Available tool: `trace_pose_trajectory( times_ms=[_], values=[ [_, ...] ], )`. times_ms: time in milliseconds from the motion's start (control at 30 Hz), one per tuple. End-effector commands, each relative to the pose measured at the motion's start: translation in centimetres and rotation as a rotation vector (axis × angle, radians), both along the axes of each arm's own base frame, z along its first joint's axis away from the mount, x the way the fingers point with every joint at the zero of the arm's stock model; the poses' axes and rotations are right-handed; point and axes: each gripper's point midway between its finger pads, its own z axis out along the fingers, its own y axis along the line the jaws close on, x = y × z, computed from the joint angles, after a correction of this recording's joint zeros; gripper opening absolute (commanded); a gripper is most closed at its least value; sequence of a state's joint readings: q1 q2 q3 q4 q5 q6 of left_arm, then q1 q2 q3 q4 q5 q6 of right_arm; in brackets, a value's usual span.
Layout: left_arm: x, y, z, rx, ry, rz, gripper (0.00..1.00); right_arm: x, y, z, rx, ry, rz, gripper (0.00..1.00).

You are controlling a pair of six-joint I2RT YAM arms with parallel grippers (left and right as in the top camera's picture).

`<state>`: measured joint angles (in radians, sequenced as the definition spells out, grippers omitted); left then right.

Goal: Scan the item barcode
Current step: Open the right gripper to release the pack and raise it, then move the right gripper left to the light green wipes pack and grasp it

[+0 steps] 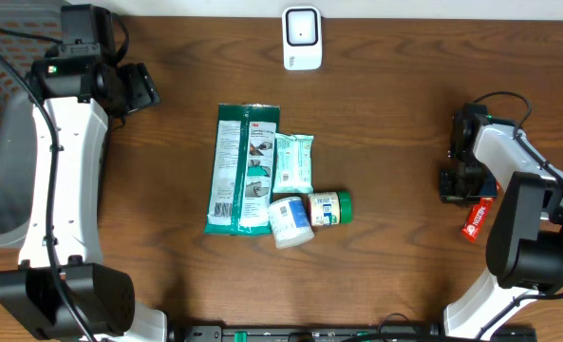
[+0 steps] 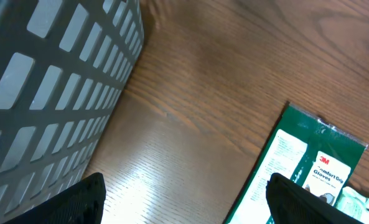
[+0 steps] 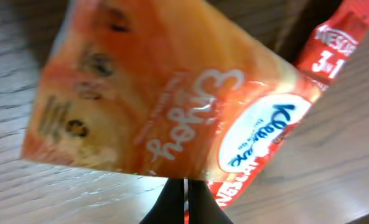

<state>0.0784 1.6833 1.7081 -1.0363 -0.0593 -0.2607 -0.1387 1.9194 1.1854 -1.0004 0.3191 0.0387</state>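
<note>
**Barcode scan: item in hand, presentation to reader outstanding**

The right gripper (image 3: pixel 185 199) is standing fully closed, its fingertips meeting at the lower edge of an orange Kleenex pack (image 3: pixel 165 106). In the right wrist view the pack is tilting across the frame and filling most of it. It appears to be pinched by its wrapper and hanging clear of the table, though that is a judgement. From overhead the pack itself is not showing. The arm is sitting at the right of the table, with a red sachet (image 1: pixel 478 218) lying on the wood just near of it.

The scanner (image 1: pixel 301 38) is standing at the far edge, centre, well apart from the right arm. Nothing is being held in front of it. No barcode is showing on the pack face that is turned to the wrist camera, so which side carries the code cannot be told.

The left gripper (image 2: pixel 187 202) is hanging wide open and empty above bare wood, between the grey basket (image 2: pixel 53 81) at the far left and the green glove pack (image 1: pixel 246 169). That pack, a wipes pack (image 1: pixel 292 163), a white tub (image 1: pixel 290 221) and a green-lidded jar (image 1: pixel 328 208) are lying grouped at the table's centre.

Assessment: pickup is looking done. Carrying the pack to the reader, turning the code towards it and completing the scan are all remaining.
</note>
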Motion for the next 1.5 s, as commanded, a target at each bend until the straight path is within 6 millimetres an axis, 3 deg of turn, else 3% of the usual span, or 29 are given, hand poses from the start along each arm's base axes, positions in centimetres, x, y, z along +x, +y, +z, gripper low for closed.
trace_pose_trajectory(
  times_ms=[0, 133, 267, 367, 467, 633, 700, 800, 933, 1100, 1300, 1467],
  values=[
    [-0.2, 0.5, 0.8, 0.019, -0.016, 0.008, 0.82, 0.9, 0.7, 0.1, 0.049, -0.031, 0.014, 0.01],
    [-0.2, 0.5, 0.8, 0.019, -0.016, 0.008, 0.82, 2.3, 5.6, 0.1, 0.328, -0.072, 0.107, 0.01],
    [-0.2, 0.5, 0.8, 0.019, -0.016, 0.008, 0.82, 3.7, 9.7, 1.5, 0.552, -0.13, 0.102, 0.01],
    [-0.2, 0.5, 0.8, 0.019, -0.016, 0.008, 0.82, 5.5, 13.9, 3.1, 0.788, -0.221, 0.102, 0.01],
    [-0.2, 0.5, 0.8, 0.019, -0.016, 0.008, 0.82, 6.8, 16.3, 4.5, 0.935, -0.293, 0.12, 0.22],
    [-0.2, 0.5, 0.8, 0.019, -0.016, 0.008, 0.82, 7.9, 19.9, 6.7, 1.12, -0.359, 0.157, 0.37],
    [-0.2, 0.5, 0.8, 0.019, -0.016, 0.008, 0.82, 8.0, 21.0, 6.7, 1.127, -0.357, 0.181, 0.43],
    [-0.2, 0.5, 0.8, 0.019, -0.016, 0.008, 0.82, 8.0, 23.1, 6.5, 1.11, -0.341, 0.199, 0.45],
    [-0.2, 0.5, 0.8, 0.019, -0.016, 0.008, 0.82, 9.1, 25.9, 5.4, 0.994, -0.364, 0.213, 0.51],
    [-0.2, 0.5, 0.8, 0.019, -0.016, 0.008, 0.82, 11.0, 28.9, 4.3, 0.789, -0.467, 0.269, 0.92],
    [-0.2, 0.5, 0.8, 0.019, -0.016, 0.008, 0.82, 12.4, 31.7, 4.5, 0.625, -0.607, 0.324, 0.82],
    [-0.2, 0.5, 0.8, 0.019, -0.016, 0.008, 0.82, 12.8, 32.3, 4.6, 0.49, -0.684, 0.338, 0.75]
  ],
)
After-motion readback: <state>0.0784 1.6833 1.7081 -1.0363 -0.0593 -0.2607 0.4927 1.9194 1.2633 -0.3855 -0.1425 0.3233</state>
